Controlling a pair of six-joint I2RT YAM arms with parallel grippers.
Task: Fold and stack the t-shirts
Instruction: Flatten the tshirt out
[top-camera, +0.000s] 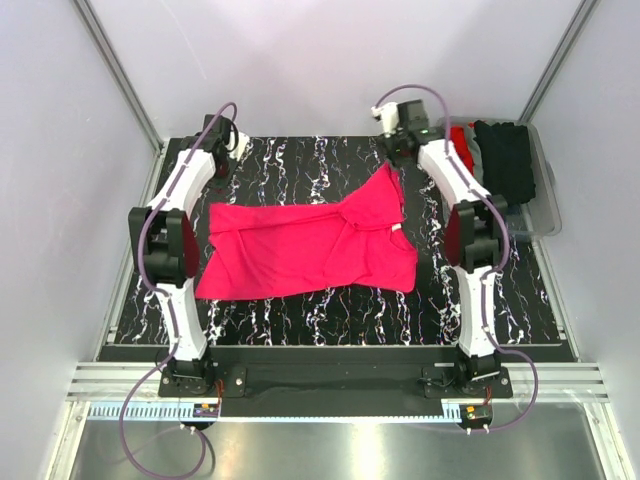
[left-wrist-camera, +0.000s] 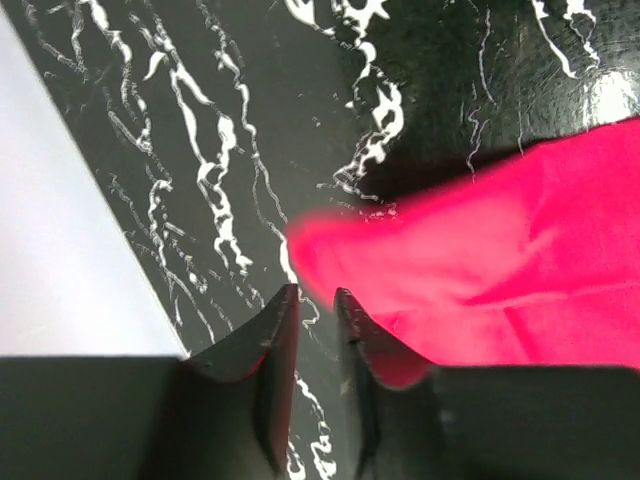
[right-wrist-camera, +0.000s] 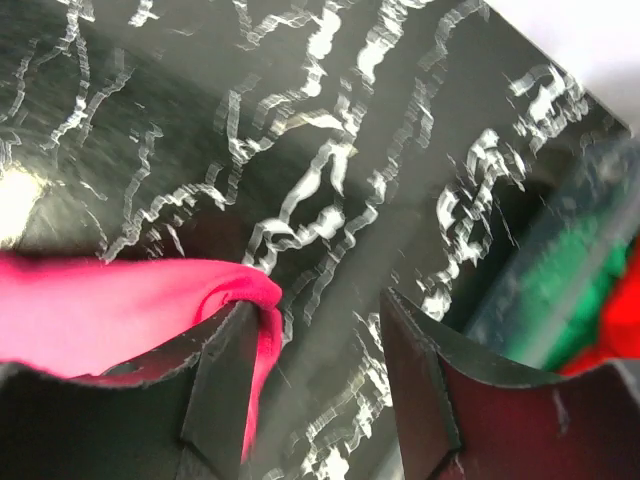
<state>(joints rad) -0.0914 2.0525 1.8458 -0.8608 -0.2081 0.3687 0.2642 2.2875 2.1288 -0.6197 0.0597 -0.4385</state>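
The left gripper (left-wrist-camera: 315, 300) is seen closed to a narrow slit, with nothing caught in it – only the table (left-wrist-camera: 200, 150) shows through the gap. A corner of the pink shirt (left-wrist-camera: 480, 260) lies just ahead of the tips and is spread away to their right, not yet flat on the table. The right gripper (right-wrist-camera: 320, 350) is held wide; a rolled edge of the same shirt is lapped against one finger (right-wrist-camera: 225, 370), and the rest of the gap is filled by bare table. From above, the shirt is seen running in a point up to this gripper. Off its other finger a bin (top-camera: 545, 205) is set – a green shirt (right-wrist-camera: 560, 290), a red shirt (top-camera: 460, 140) and a black shirt (top-camera: 505, 160) are piled inside
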